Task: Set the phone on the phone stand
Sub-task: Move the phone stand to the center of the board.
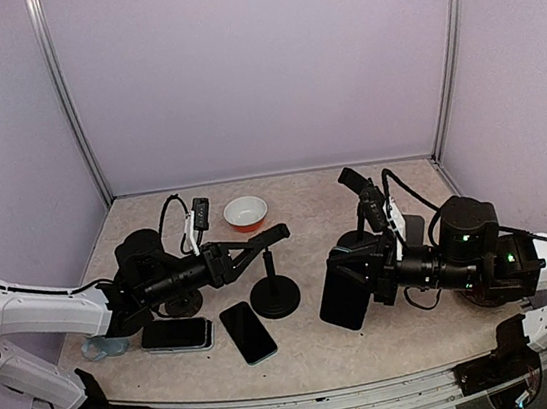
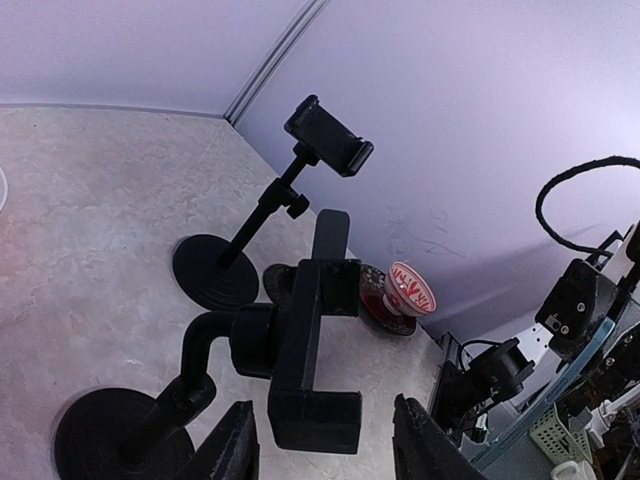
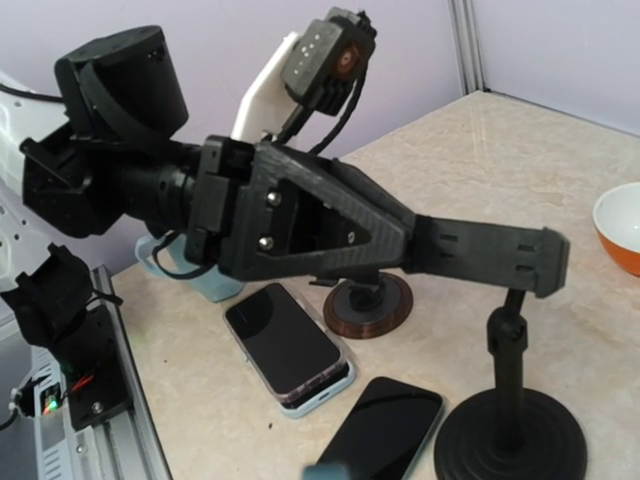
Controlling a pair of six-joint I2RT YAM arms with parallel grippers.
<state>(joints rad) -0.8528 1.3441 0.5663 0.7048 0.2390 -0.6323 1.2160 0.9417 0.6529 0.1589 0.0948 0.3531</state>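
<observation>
Bright, even, soft light from above. The stand [image 1: 275, 300] throws only a faint shadow on the counter [image 1: 314, 355]. Top view bows at its edges; wrist views slightly soft.

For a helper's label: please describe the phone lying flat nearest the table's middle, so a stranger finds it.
Start at the round black stand base near the table's front middle. Just left of it a dark phone lies flat. Unlike the other phone further left, which lies square to the table edge, it is turned aslant.
</observation>
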